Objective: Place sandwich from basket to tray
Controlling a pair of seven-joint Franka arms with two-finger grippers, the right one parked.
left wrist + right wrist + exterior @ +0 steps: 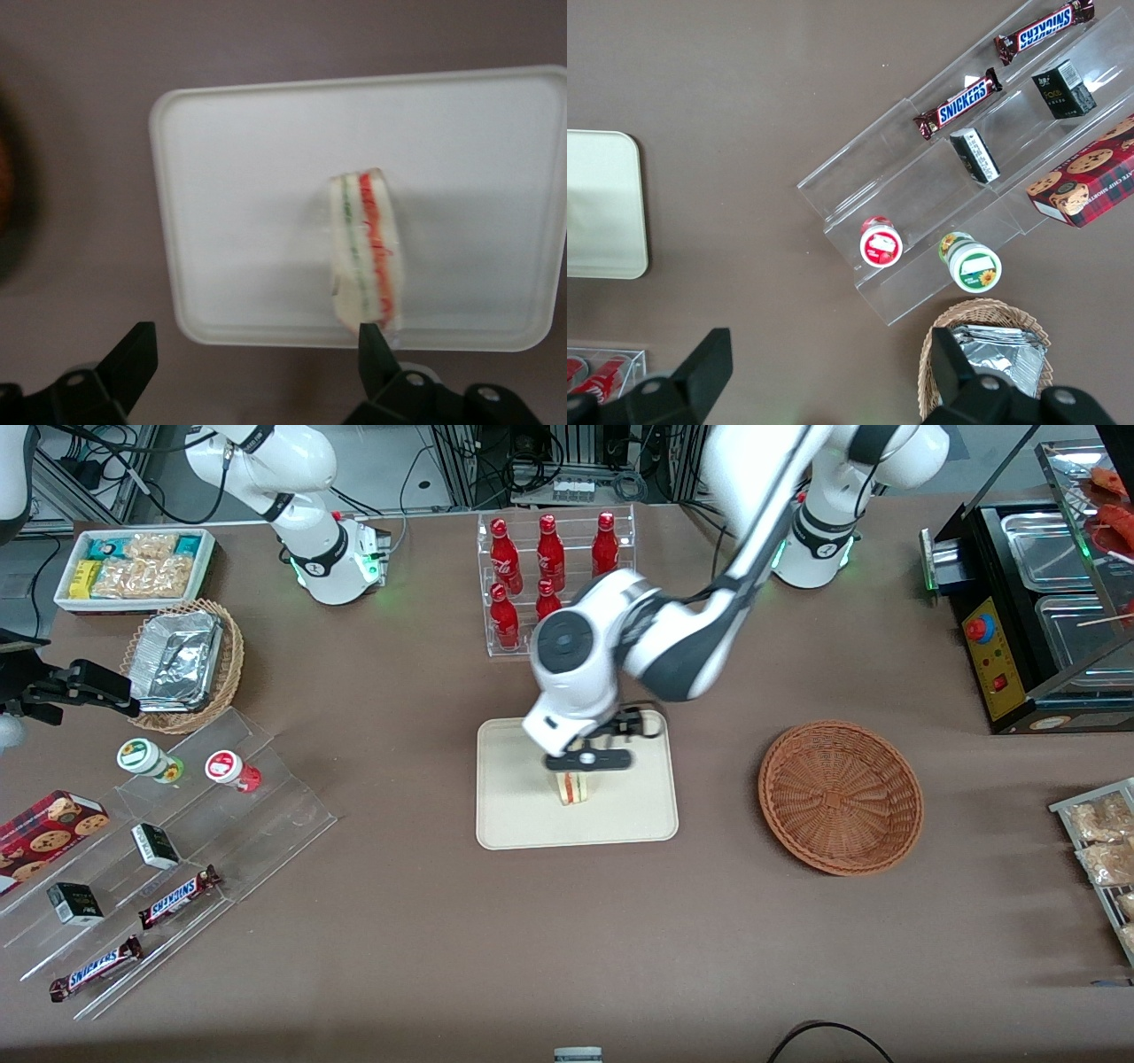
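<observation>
The sandwich [574,786] stands on its edge on the cream tray [514,806], about at the tray's middle, with its red and green layers showing. My left gripper [586,762] moves high above it, open and empty. In the left wrist view the sandwich [365,257] lies on the tray [248,221], and the gripper [255,329] has its fingers spread wide, one fingertip [370,341] high above the sandwich's end. The reddish-brown basket [840,797] sits empty on the table beside the tray, toward the working arm's end.
A clear rack of red bottles [554,558] stands farther from the front camera than the tray. Clear stepped shelves with snacks [168,841], a tan wicker basket with foil [182,660] and a white bin [133,567] lie toward the parked arm's end. A black appliance [1036,602] stands toward the working arm's end.
</observation>
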